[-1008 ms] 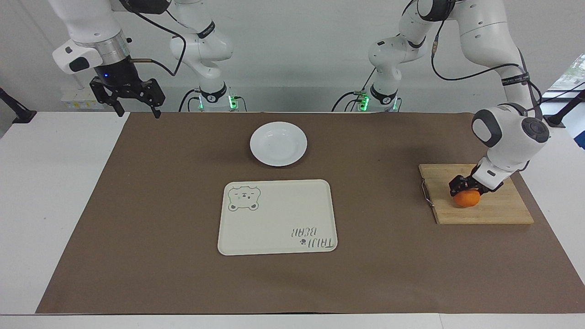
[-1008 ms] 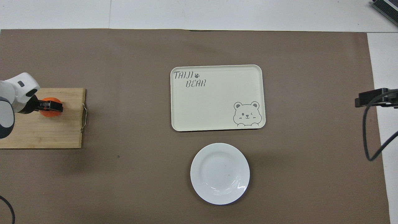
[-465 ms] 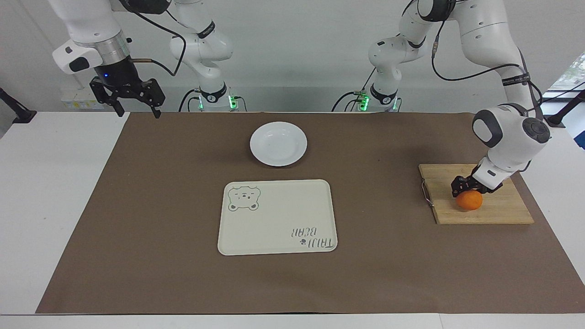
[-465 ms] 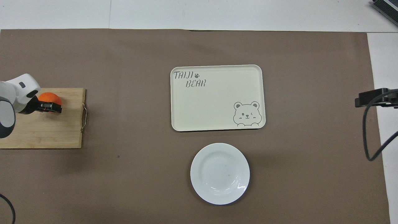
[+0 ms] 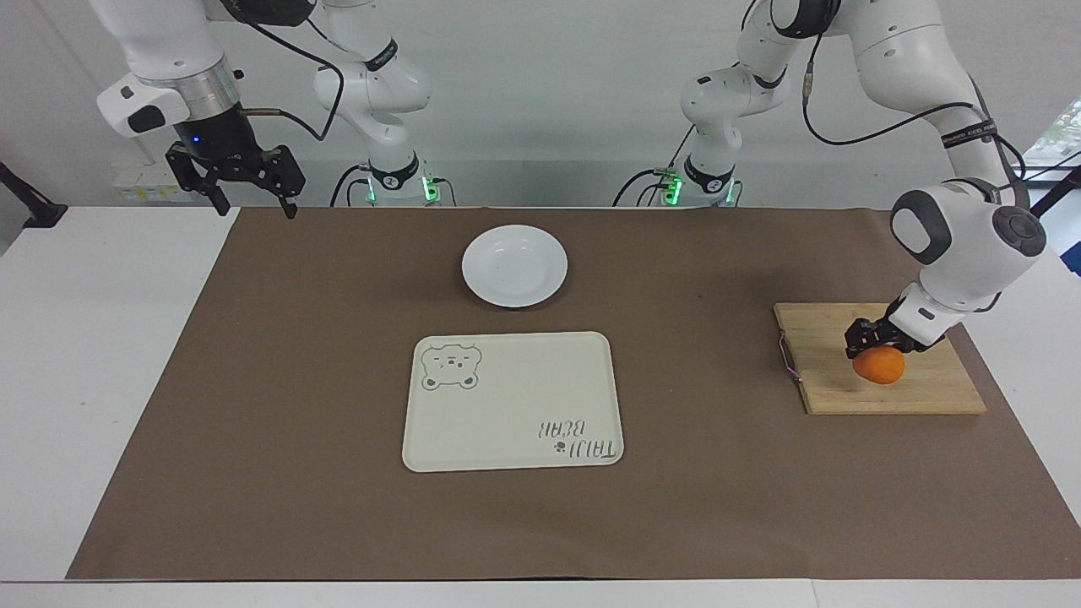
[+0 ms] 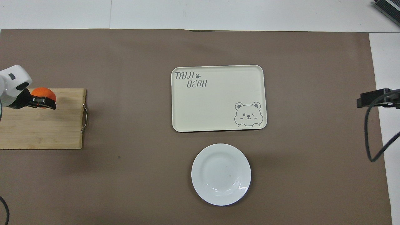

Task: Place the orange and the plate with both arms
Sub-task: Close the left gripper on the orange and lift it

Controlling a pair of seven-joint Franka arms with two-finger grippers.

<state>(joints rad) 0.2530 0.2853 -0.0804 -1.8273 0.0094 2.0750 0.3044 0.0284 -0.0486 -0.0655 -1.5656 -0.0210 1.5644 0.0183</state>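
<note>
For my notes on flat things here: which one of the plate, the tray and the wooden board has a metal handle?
The wooden board under the orange, at the left arm's end; wire handle faces the tray. Plate and tray have none.

Two white, glossy jointed arms, each built of rounded segments. Left arm [image 5: 963, 245]: bulbous white wrist housing with dark grey circular joint caps; a black cable runs along its upper links under a black strap. Right arm [image 5: 169, 59]: a silver wrist ring above a black body with a small blue light, and a white side module with a dark window, possibly a camera. Green lights glow at both bases.
</note>
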